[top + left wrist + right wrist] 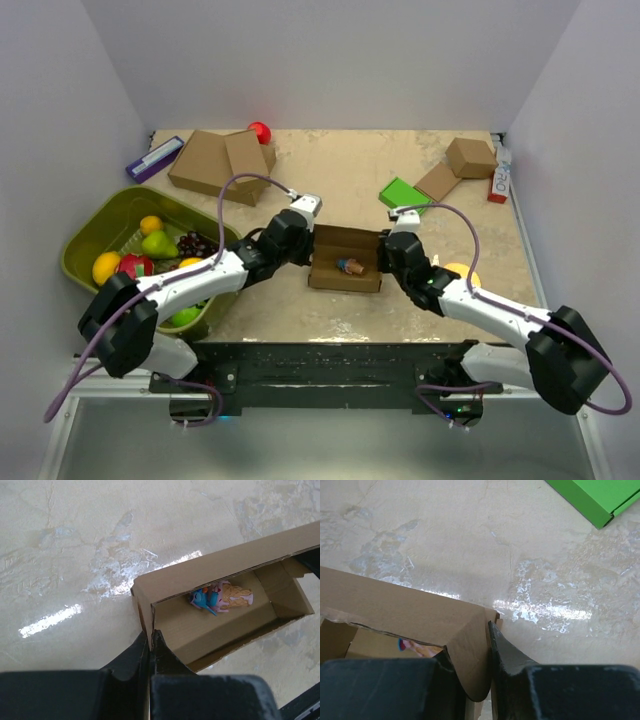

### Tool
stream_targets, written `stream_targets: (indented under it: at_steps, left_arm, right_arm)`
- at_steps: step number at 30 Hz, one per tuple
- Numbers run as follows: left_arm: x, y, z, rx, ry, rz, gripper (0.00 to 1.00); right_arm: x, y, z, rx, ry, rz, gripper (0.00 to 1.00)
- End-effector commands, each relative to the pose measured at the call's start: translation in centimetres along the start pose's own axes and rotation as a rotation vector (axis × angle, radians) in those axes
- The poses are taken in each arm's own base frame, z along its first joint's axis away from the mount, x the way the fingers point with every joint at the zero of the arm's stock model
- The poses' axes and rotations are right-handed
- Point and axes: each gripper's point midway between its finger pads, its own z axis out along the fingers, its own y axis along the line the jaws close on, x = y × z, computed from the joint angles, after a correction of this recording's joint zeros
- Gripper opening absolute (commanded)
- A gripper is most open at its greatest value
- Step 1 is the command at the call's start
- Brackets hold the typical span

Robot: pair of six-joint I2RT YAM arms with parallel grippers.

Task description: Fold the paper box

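While clamped at mid-table by left gripper (151,639) on its left wall and, seemingly, right gripper (469,645) on its right: paper box (345,262). Risk: uneven pulling, tearing thin cardboard walls.

Only semi-legible txt: dark caps on the white side of the red-and-white pack (498,180), far right in top view, approx. "PRO", too small to be sure. The purple pack (153,159), far left, has a pale strip on top, but any print on it is unreadable at this res. Both wrist views: no txt, nos. or logos readable.
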Motion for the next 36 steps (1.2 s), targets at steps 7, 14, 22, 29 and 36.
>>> stream_targets:
  at_steps: [7, 14, 22, 29, 36]
  left_arm:
    - [-6.0, -1.9, 1.5, 0.014, -0.176, -0.04, 0.0]
    - [-5.8, -0.9, 2.2, -0.02, -0.217, 0.014, 0.0]
    - [-0.9, 1.3, 2.4, -0.064, -0.18, 0.047, 0.0]
    - [1.6, 3.3, 2.0, -0.15, -0.144, 0.071, 0.0]
    - [3.7, 4.5, 1.7, -0.209, -0.115, 0.103, 0.0]
  right_arm:
    - [-4.7, 2.8, 0.7, 0.061, -0.159, 0.157, 0.14]
    - [-5.4, 3.4, 1.8, 0.051, -0.207, 0.183, 0.14]
    - [-3.1, 3.1, 1.8, 0.061, -0.178, 0.172, 0.14]
    - [-0.9, 3.2, 1.4, 0.082, -0.141, 0.157, 0.19]
    - [1.0, 3.3, 0.1, 0.096, -0.085, 0.154, 0.36]
